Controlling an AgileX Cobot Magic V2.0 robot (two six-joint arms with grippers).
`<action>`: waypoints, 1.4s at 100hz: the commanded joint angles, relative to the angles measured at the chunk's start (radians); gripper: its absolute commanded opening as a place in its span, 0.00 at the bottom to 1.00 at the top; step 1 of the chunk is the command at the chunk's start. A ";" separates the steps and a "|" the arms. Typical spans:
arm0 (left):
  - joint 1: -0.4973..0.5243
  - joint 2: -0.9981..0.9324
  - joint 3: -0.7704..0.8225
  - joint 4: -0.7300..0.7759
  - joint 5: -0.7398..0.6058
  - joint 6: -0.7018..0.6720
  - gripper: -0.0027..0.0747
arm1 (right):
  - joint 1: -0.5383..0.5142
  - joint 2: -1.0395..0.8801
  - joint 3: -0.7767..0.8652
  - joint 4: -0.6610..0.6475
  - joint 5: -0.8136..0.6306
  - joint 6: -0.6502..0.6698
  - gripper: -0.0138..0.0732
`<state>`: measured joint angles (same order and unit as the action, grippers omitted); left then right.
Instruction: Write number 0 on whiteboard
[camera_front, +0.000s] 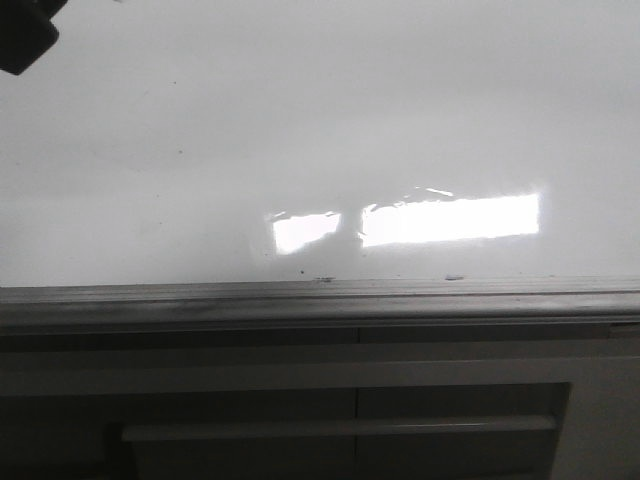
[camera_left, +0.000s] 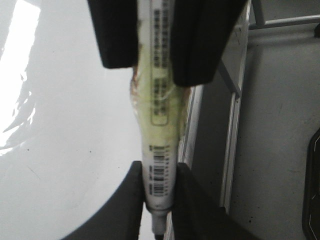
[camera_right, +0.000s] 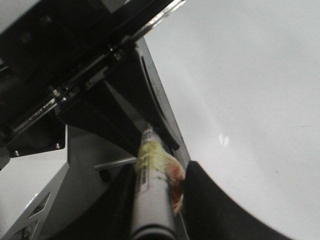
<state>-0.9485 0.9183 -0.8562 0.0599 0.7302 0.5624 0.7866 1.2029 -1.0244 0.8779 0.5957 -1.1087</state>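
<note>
The whiteboard (camera_front: 300, 120) is glossy and blank, with a grey edge strip (camera_front: 320, 300); no number 0 shows on it. In the left wrist view my left gripper (camera_left: 159, 172) is shut on a white marker (camera_left: 159, 150) wrapped in yellowish tape, gripping near its dark tip (camera_left: 158, 227). The right gripper's black fingers (camera_left: 117, 35) clamp the same marker's other end. In the right wrist view my right gripper (camera_right: 157, 175) is shut on the marker (camera_right: 152, 200) at its grey end, beside the board (camera_right: 250, 100). A dark arm part (camera_front: 25, 35) shows at the front view's top left corner.
Bright rectangular glare (camera_front: 450, 220) lies on the board near its edge strip. Below the strip is a pale frame with a horizontal bar (camera_front: 340, 428). Off the board's edge the left wrist view shows a metal frame leg (camera_left: 235, 125) and grey floor (camera_left: 285, 150).
</note>
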 joint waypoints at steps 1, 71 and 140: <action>-0.007 -0.011 -0.029 -0.016 -0.066 0.000 0.01 | -0.001 -0.013 -0.035 0.033 -0.047 -0.008 0.19; -0.007 -0.217 -0.029 -0.278 -0.128 -0.166 0.57 | -0.129 -0.088 0.088 0.024 -0.034 0.026 0.10; -0.006 -0.608 0.285 0.311 -0.264 -0.954 0.01 | -0.192 -0.402 0.384 0.024 -0.500 0.079 0.10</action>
<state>-0.9485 0.3011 -0.5719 0.3511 0.5890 -0.3583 0.6003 0.7714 -0.6145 0.8781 0.2219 -1.0325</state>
